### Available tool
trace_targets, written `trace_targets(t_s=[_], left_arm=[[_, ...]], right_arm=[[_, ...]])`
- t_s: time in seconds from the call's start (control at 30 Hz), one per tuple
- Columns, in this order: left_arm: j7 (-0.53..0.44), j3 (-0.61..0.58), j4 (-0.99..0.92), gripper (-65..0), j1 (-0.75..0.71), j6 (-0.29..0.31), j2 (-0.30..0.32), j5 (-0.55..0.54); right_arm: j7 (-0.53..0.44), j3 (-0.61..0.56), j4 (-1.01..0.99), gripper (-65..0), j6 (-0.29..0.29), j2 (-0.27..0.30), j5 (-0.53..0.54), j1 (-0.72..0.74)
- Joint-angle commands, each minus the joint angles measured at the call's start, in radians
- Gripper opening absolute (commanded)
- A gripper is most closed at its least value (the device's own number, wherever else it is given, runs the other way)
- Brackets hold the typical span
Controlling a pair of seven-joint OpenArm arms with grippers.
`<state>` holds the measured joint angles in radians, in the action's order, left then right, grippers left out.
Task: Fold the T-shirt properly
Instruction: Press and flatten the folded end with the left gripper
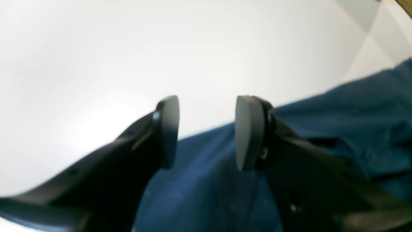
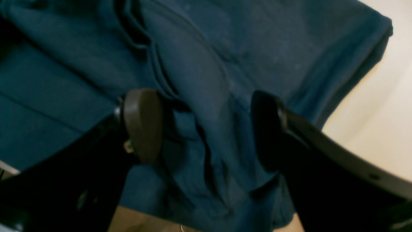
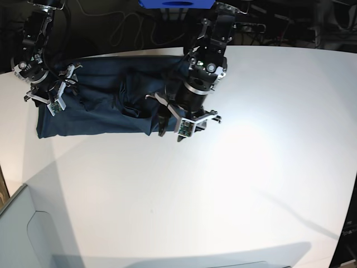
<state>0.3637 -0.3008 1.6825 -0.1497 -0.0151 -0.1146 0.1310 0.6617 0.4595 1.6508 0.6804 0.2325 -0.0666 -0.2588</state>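
White table (image 3: 251, 167) — both claws open over T-shirt (image 3: 100, 106).

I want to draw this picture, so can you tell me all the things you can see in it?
T-shirt: one, dark navy, lying rumpled and partly folded at the far left of the table.
Table: one, white, under everything.
Cables: a few, light-coloured, in the dark behind the table.
Blue thing: one, at the top edge, too cut off to name.
Left gripper: one, black, open, at the shirt's near right edge, holding nothing.
Right gripper: one, black, open, over the shirt's left end with a ridge of cloth between its fingers, not pinched.
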Motion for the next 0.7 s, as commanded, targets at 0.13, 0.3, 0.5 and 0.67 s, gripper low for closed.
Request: trace_targets(t_s=[0.13, 0.3, 0.5, 0.67], left_arm=[[-0.019, -0.002, -0.008, -37.4, -0.031, 0.005, -0.023, -0.003], [-0.019, -0.005, -0.072, -37.7, -0.044, 0.005, -0.020, -0.003], [-0.021, -0.056, -0.223, -37.7, 0.043, 0.005, -0.042, -0.003], [-0.022, -0.191, -0.261, -37.7, 0.124, 0.005, -0.042, -0.003]], right_arm=[[-0.015, 0.006, 0.016, -24.1, 0.018, 0.014, 0.012, 0.006], [-0.015, 0.006, 0.016, -24.1, 0.018, 0.015, 0.012, 0.008], [-0.015, 0.006, 0.016, -24.1, 0.018, 0.017, 0.012, 0.008], [-0.015, 0.006, 0.016, -24.1, 0.018, 0.020, 0.012, 0.008]])
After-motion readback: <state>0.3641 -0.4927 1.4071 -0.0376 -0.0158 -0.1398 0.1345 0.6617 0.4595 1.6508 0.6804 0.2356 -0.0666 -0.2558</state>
